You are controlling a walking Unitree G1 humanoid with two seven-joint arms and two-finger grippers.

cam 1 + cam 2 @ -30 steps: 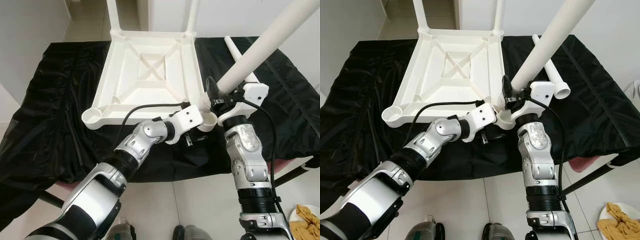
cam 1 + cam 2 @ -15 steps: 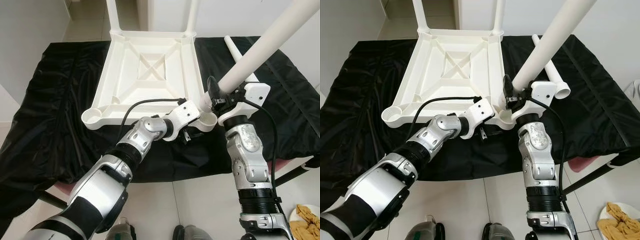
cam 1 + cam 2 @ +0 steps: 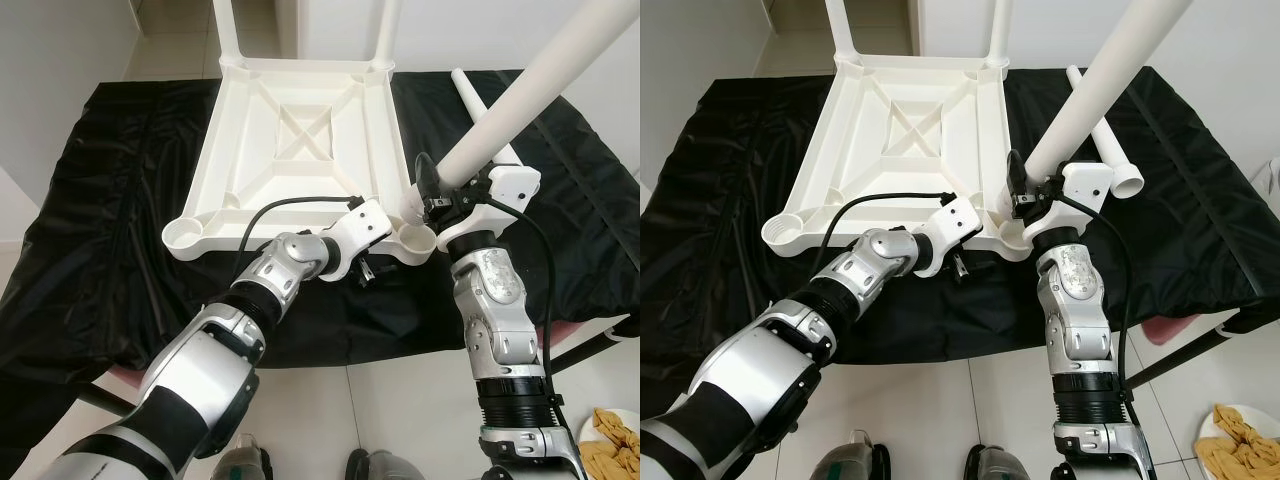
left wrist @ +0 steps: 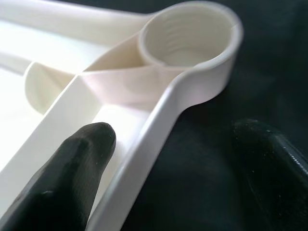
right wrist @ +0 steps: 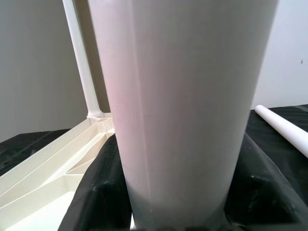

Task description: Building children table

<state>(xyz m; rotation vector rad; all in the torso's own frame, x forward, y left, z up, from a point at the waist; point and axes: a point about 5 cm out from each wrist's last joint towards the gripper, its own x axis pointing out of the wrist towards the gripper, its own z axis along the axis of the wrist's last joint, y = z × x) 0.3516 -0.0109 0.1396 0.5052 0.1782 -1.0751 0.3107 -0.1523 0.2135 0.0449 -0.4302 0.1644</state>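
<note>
Two jaws at one corner of the inverted white tabletop (image 3: 300, 140) on the black-draped surface (image 3: 110, 240).
My right gripper (image 3: 432, 190) pinches the white leg (image 3: 520, 100), tilted above the corner socket (image 4: 190, 31); my left gripper's (image 3: 368, 272) jaws are spread astride the tabletop's rim.

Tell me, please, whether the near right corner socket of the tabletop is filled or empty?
Empty: the corner socket is open and hollow inside.

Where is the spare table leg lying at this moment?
The spare table leg lies on the black cloth right of the upturned tabletop, behind the right hand.
</note>
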